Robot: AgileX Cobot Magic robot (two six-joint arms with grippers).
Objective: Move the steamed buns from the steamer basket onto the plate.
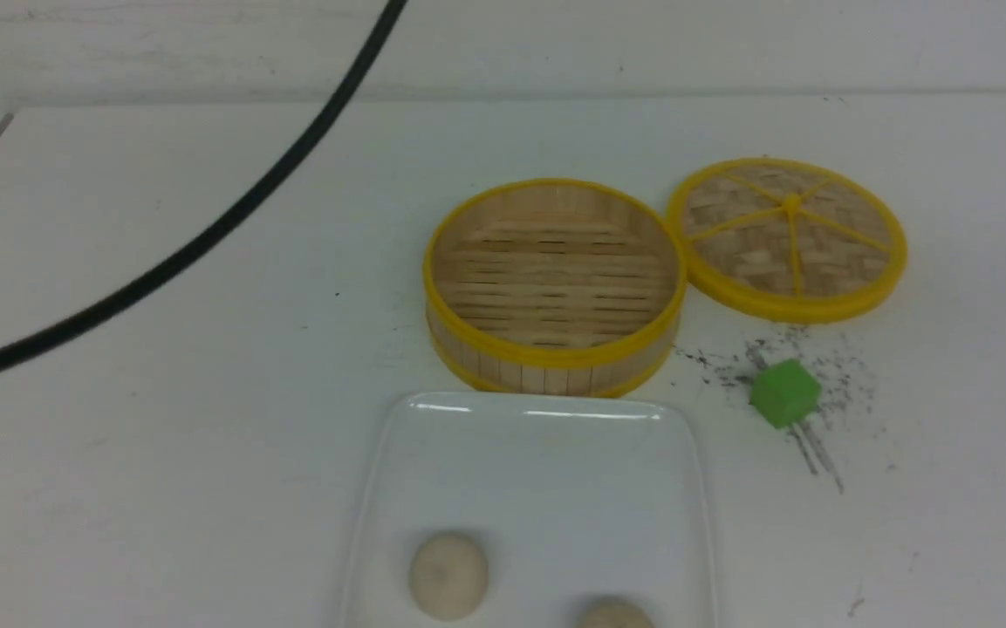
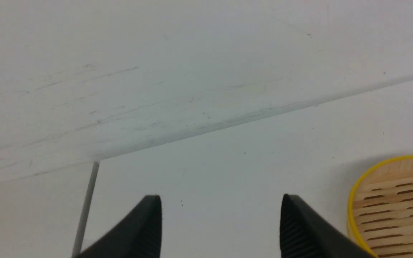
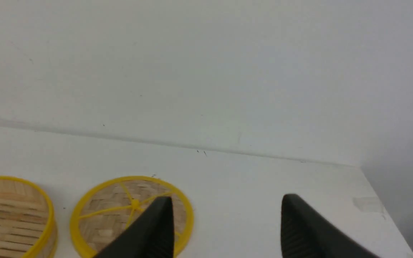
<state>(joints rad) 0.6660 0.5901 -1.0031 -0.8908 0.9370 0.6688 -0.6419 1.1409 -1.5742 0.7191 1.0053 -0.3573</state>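
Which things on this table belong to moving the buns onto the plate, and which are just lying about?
Part of the job:
- two small round cream-white steamed buns, lying on the plate
- large glossy white rectangular plate
- round bamboo steamer basket with yellow rims, empty

Just lying about:
- flat woven yellow-rimmed lid
- small green cube
- black cable

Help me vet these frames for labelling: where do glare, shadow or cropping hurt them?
Front view: glare streaks on the far rim of the plate, soft focus overall, one steamed bun cropped by the bottom edge. Left wrist view: even light, faint shadow beside the steamer basket. Right wrist view: wall dims toward one corner; the right hand partly hides the lid.
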